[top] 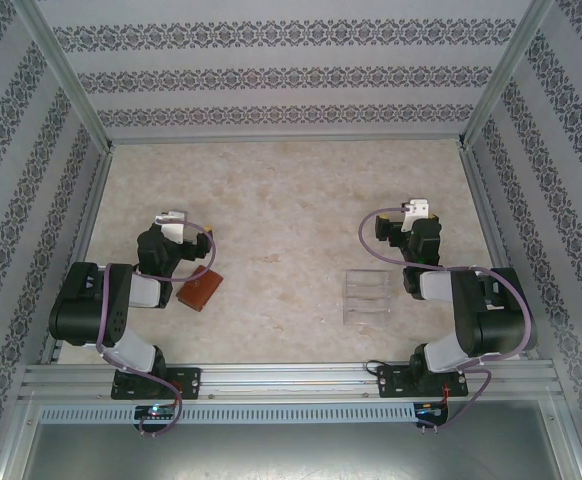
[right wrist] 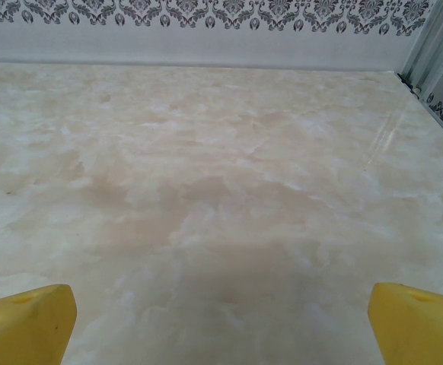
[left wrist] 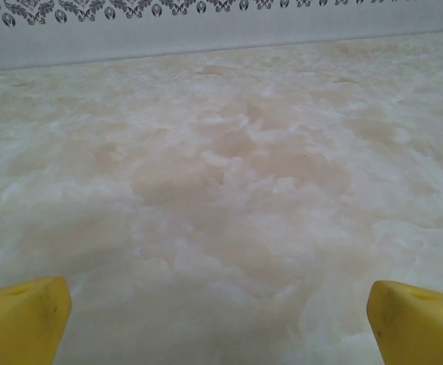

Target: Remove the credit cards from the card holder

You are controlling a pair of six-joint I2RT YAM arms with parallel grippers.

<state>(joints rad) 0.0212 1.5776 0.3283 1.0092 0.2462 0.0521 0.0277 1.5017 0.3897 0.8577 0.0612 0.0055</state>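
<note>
One card holder (top: 200,289), one clear tray (top: 368,297), two grippers (left wrist: 219,323) spread wide

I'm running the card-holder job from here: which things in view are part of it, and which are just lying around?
Part of the job:
- card holder, reddish-brown, lying on the table by the left arm
- left gripper, open
- right gripper, open

Just lying about:
- clear plastic tray, on the table near the right arm
</note>
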